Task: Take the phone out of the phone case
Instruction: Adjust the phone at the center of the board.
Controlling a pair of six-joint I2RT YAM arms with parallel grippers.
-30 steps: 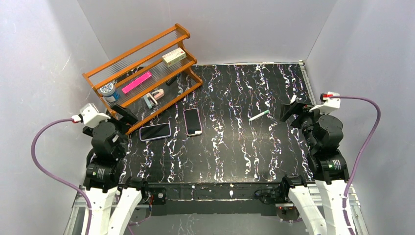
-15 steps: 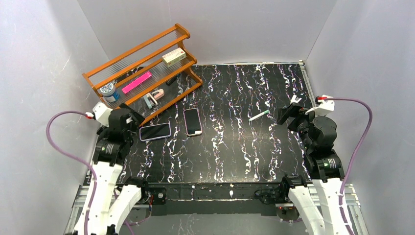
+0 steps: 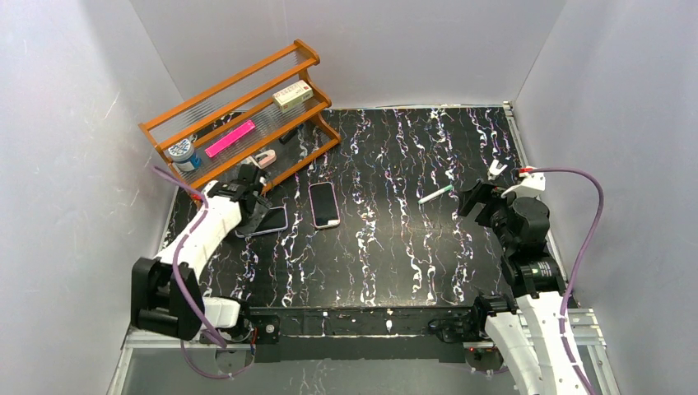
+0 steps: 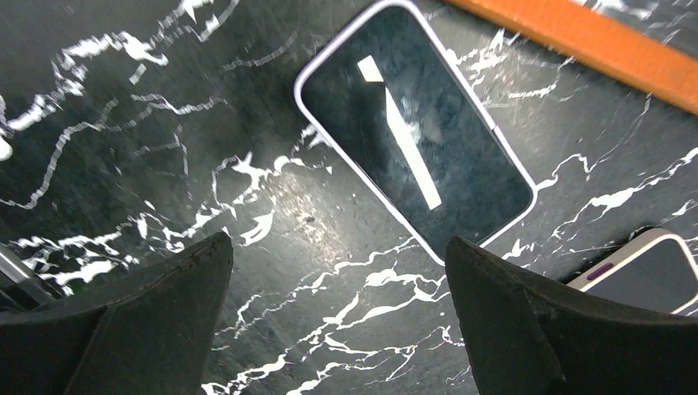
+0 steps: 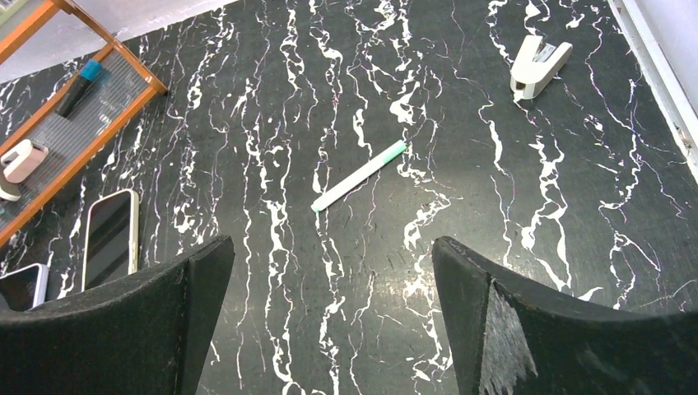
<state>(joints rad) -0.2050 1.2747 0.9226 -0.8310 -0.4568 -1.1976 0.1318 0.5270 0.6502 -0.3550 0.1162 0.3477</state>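
Phone (image 4: 411, 132) lies flat, dark glossy screen up, thin lilac edging all round; left gripper (image 4: 337, 247) hovers near it, jaws wide; right gripper (image 5: 333, 247) likewise wide.

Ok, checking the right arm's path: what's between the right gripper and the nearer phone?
Only a pen lies between the right gripper and the phone; the rest is bare. The top view shows it.

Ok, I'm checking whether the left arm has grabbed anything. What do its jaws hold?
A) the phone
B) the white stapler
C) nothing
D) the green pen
C: in the left wrist view the left jaws stand wide apart above the bare table, the phone lying flat beyond them, untouched.
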